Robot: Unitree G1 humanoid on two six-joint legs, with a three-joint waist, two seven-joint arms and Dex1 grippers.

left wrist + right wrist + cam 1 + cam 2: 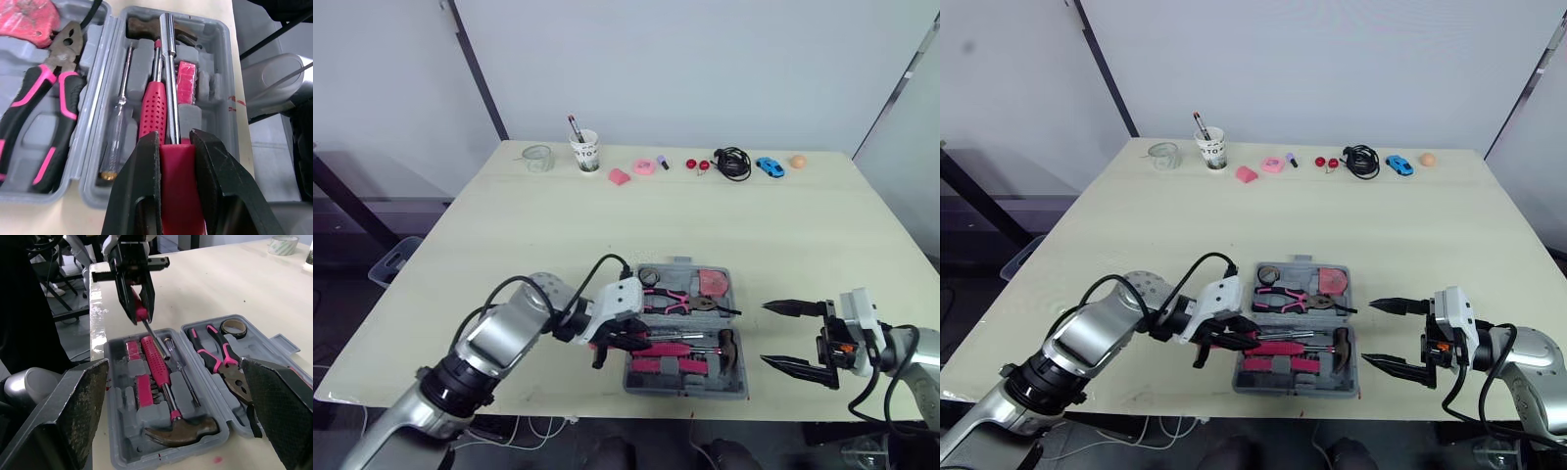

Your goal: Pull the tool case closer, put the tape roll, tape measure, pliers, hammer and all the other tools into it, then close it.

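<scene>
The left pincer is seen clamped on the red handle of a screwdriver. Its metal shaft reaches forward from the fingertips over the near half of the open tool case. Directly beneath that shaft the red-handled hammer is laid in its slot, with a clear-handled tester screwdriver just beside it. Beyond the pincer, in the far half, the pink-and-black pliers and a tape roll are lodged. The right pincer is spread wide apart near the case's right edge, tips pointed at it. Well beyond both, along the far edge of the table, a cup of pens, a black cable and a blue toy car are ranged.
</scene>
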